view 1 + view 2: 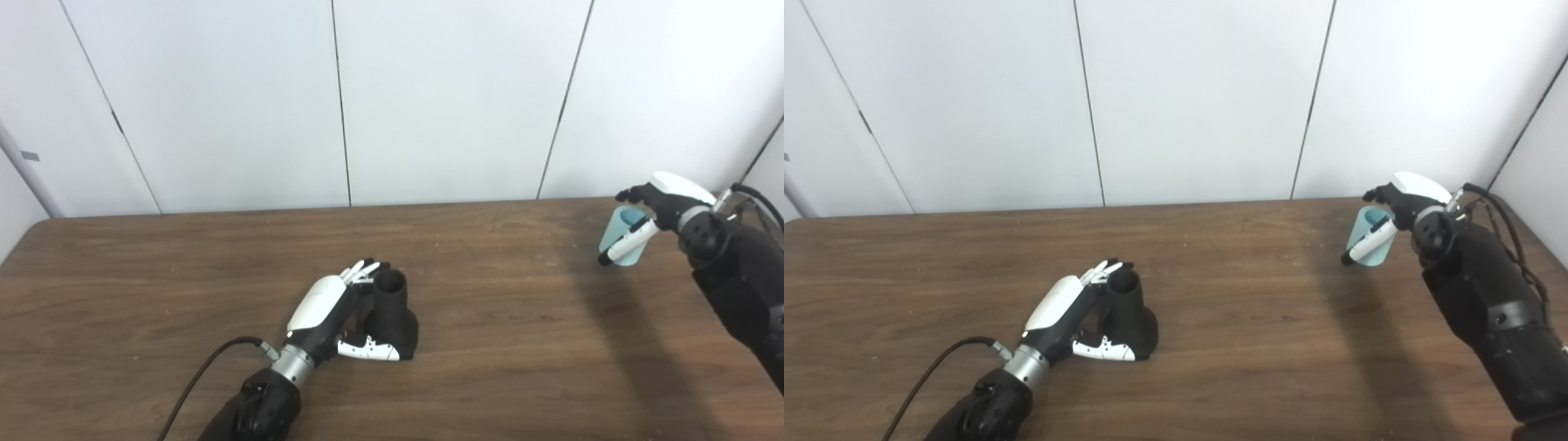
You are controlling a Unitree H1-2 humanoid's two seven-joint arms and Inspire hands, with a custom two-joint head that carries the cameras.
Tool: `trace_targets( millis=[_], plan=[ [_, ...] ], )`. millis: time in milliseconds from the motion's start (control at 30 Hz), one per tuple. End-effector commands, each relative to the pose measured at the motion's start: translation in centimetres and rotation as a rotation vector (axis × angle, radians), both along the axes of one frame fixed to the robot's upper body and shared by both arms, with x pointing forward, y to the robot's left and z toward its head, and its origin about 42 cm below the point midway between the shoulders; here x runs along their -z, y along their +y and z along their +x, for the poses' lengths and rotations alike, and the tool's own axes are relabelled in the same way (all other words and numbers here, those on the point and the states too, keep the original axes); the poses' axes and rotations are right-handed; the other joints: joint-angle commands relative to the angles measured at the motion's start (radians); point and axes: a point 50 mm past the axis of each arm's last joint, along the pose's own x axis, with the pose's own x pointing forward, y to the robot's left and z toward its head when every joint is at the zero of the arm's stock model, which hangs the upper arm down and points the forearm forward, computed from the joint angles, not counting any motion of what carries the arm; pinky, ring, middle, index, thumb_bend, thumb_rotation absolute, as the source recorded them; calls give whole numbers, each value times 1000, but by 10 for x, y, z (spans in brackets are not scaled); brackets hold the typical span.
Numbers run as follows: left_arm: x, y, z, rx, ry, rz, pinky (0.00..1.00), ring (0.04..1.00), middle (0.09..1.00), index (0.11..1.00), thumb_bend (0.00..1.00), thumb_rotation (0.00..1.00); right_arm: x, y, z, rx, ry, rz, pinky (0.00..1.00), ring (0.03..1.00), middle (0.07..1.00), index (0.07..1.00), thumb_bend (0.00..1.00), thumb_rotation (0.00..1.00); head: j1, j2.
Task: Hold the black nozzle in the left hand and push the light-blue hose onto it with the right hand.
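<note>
The brown wooden tabletop (184,269) is carrying the whole job, and it is lying bare between the two working spots, so the parts are sitting well apart with open wood between them. On the far right the right arm (741,294) is reaching in over the tabletop's edge, and the right hand (658,214) at its end is still open around the light-blue hose (620,236) — thumb lying across the front of the piece, the other fingers stretched out past its top — with the hose's open mouth tilted up and toward the left, which looks like the start of a carrying grip that leaves an end free for pushing on. It seems to be still standing on the wood. Near the middle the left hand (331,306) is resting against the black nozzle (392,312), which is standing upright on its broad base with its round opening facing up — a pose that presents the neck as a target for the hose. The fingers are lying along the nozzle's left side and the thumb is crossing in front of its base, a loose part-closed cradle rather than a firm clamp; I cannot tell whether it is truly gripping, and it probably needs to tighten before any pushing begins
</note>
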Motion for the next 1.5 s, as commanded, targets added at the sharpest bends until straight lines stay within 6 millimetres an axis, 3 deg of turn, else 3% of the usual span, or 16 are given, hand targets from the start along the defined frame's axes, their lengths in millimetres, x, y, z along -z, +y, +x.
trace_targets(
  millis=[0,67,133,300,367,433,467,533,633,700,1233,1267,1333,1367,1433,1467],
  plan=[
    [109,17,-90,-34,337,101,1000,1000,918,435,743,446,-80,-12,15,-24,-191,-131,675,809,823,816,1000,251,0,1],
    [110,17,-90,-34,338,100,1000,1000,918,436,743,446,-81,-11,17,-34,-186,-156,647,795,813,809,1000,249,1,1],
    [109,16,-90,-34,339,98,1000,1000,918,438,743,446,-82,-7,18,-43,-176,-187,562,702,744,758,979,239,2,1],
    [109,16,-90,-34,341,98,1000,1000,918,440,743,446,-86,-2,18,-61,-173,-209,500,574,624,685,920,211,1,2],
    [109,16,-90,-34,342,98,1000,1000,918,440,743,446,-87,-1,18,-68,-175,-229,523,589,613,624,873,186,1,2],
    [109,16,-90,-34,343,97,1000,1000,918,440,744,447,-87,-1,18,-73,-184,-246,523,588,597,516,598,156,1,2],
    [109,15,-90,-33,343,97,1000,1000,918,440,744,448,-88,-2,18,-78,-193,-251,498,565,579,500,562,152,1,2],
    [109,15,-90,-33,343,97,1000,1000,918,440,744,448,-88,-2,18,-88,-210,-255,561,612,591,488,534,148,1,2],
    [109,15,-90,-32,343,99,1000,1000,918,442,745,449,-88,-2,17,-102,-237,-239,843,752,681,483,525,144,3,3],
    [110,16,-90,-32,343,99,1000,1000,918,446,745,449,-88,-2,17,-106,-253,-219,892,814,755,483,525,144,3,3],
    [110,16,-90,-29,346,107,1000,1000,919,452,747,451,-99,12,12,-175,-249,-209,905,791,675,484,524,146,6,6],
    [110,16,-89,-29,347,107,1000,1000,919,452,747,451,-101,16,11,-184,-252,-203,878,779,667,484,524,147,7,6],
    [110,16,-89,-29,347,107,1000,1000,919,452,746,451,-106,23,10,-205,-264,-186,621,630,589,485,523,146,8,6],
    [110,16,-89,-29,348,107,1000,1000,919,452,746,451,-110,28,8,-221,-273,-173,546,586,566,485,523,147,8,6],
    [110,16,-89,-29,348,107,1000,1000,919,452,745,450,-119,42,3,-276,-306,-143,285,364,435,485,523,144,8,5],
    [110,16,-89,-29,348,108,1000,1000,919,452,745,450,-124,50,0,-312,-329,-129,242,320,402,485,524,143,9,6]
  ],
)
